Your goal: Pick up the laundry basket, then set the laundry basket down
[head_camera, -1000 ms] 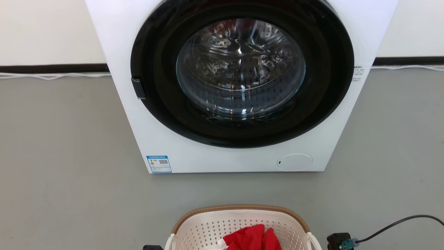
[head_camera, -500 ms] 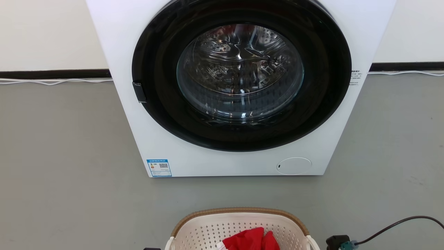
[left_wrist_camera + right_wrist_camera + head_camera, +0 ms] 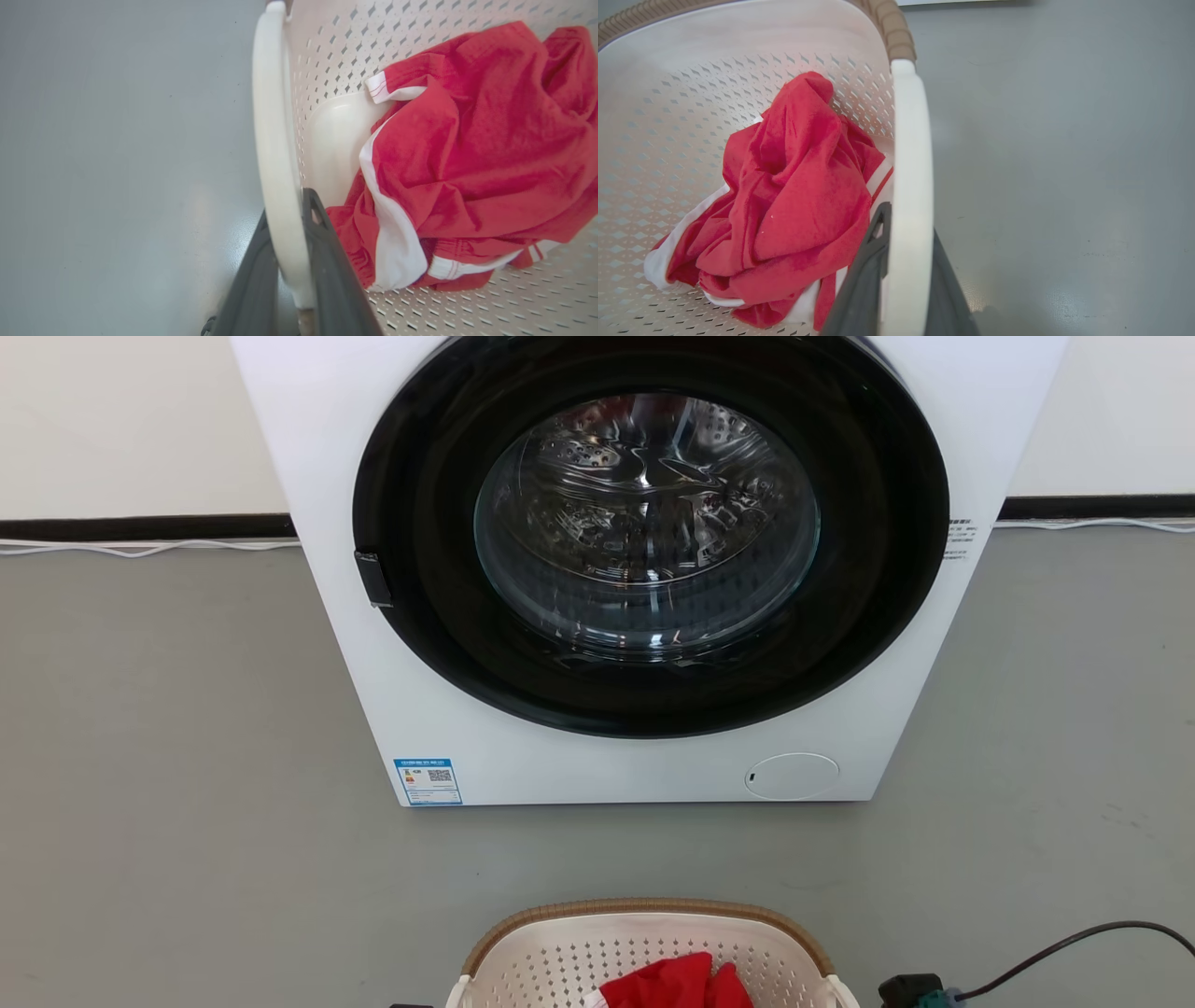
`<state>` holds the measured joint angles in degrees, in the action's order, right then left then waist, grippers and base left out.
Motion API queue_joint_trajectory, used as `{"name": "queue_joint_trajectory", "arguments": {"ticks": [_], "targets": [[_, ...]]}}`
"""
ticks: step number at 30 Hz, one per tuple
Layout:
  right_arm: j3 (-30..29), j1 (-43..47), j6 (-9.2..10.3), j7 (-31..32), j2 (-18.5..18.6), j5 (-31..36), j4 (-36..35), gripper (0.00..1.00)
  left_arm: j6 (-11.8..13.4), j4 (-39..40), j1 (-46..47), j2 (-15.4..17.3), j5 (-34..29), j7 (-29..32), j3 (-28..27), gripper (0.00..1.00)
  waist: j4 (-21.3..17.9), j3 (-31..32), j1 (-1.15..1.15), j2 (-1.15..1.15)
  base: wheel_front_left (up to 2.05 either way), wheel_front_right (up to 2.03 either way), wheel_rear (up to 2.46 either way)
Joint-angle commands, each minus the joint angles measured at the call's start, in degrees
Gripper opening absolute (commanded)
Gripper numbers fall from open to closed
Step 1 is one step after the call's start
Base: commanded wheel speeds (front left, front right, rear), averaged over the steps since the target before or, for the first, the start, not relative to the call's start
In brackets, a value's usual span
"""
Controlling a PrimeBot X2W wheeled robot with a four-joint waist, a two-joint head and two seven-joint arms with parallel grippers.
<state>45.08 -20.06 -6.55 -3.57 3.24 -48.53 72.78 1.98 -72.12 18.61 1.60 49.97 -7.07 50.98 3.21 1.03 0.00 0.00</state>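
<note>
Head view shows us the laundry basket [image 3: 644,907] at the bottom centre of the frame, below the white washing machine [image 3: 420,691] that takes up the upper middle, with grey floor [image 3: 187,756] between them. A red garment [image 3: 677,982] with white trim lies bunched inside the basket. In the left wrist view we see the left gripper [image 3: 287,207] clamped on the basket's white side handle [image 3: 273,130] at lower centre, one dark finger on either side of it. In the right wrist view the right gripper [image 3: 908,221] pinches the opposite handle [image 3: 913,154] likewise. We cannot tell whether the basket rests on the floor or hangs above it.
</note>
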Motion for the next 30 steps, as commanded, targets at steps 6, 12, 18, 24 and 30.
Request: {"name": "queue_joint_trajectory", "arguments": {"ticks": [6,12,18,24,30], "targets": [[2.5,-1.2,-0.94,-0.9,-0.4,-0.8,-0.3,0.0,0.8,0.0,2.7,1.3,0.7,-1.3,-0.4,0.0,0.0,-0.2,0.0,0.0,0.0,0.0,0.0],[3.4,-1.7,-0.94,-1.2,-0.4,-1.7,0.0,0.0,0.8,-0.1,2.9,1.3,1.1,-1.5,0.0,0.0,0.0,-0.4,0.0,0.0,0.0,0.0,0.0],[4.3,-2.1,-0.94,-1.6,-0.4,-2.5,0.2,0.0,0.9,-0.3,3.2,1.3,1.5,-1.7,0.4,0.0,-0.1,-0.8,0.0,0.0,0.0,0.0,0.0],[5.0,-3.1,-0.94,-2.0,-0.4,-3.2,0.4,0.0,1.0,-0.5,3.9,1.3,1.8,-2.0,0.7,0.0,-0.1,-1.5,0.0,0.0,0.0,0.0,0.0],[5.4,-6.1,-0.94,-3.1,-0.4,-3.3,0.7,0.0,1.2,-0.6,6.4,1.3,2.0,-2.8,0.7,0.0,0.1,-3.7,0.0,0.0,0.0,0.0,0.0]]}}
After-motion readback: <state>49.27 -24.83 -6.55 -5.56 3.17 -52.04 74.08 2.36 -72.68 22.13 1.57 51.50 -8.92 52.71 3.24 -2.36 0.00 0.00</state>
